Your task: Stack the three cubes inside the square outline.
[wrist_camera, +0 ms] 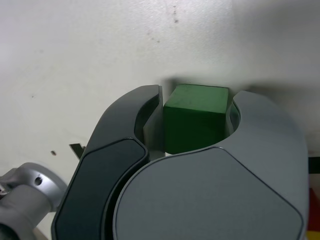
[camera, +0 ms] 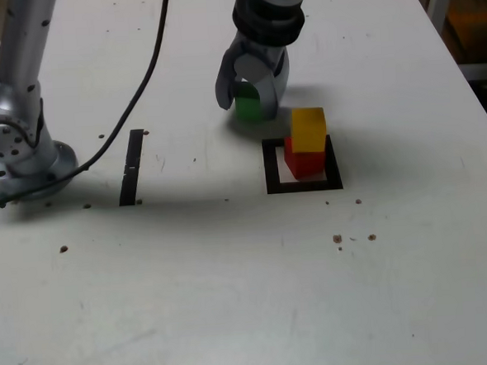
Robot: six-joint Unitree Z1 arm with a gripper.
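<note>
1. Straddling the green cube [camera: 246, 105], the gripper [camera: 251, 95] sits low over the table [camera: 234, 299] at about 11 o'clock from the square outline [camera: 303, 185] in the exterior view.
2. Jaw state: the wrist view shows the green cube [wrist_camera: 196, 117] between the two fingers [wrist_camera: 150, 107], both faces looking flush or nearly so. Reads as pinching the cube, though whether the squeeze is firm cannot be told. The cube looks to be just off the table, being lifted.
3. Target: the red cube [camera: 305, 161] sits inside the outline, toward its 3 o'clock side, and the yellow cube [camera: 309, 129] is stacked on it, slightly twisted relative to the red.
4. Key relation: the stack lies at about 4 o'clock from the gripper, near but clearly apart. The drop point is the top face of the yellow cube.
5. Long axis: none, since the cube is equal-sided. What matters is yaw; the green cube's faces would need to square up with the yellow one.
6. One arm only, so no choice of hand.
7. Judged step: lifting the last cube. Two of three are stacked.
8. Risk: the yellow cube is already slightly off square, so a sideways nudge on approach could topple the stack.
</note>
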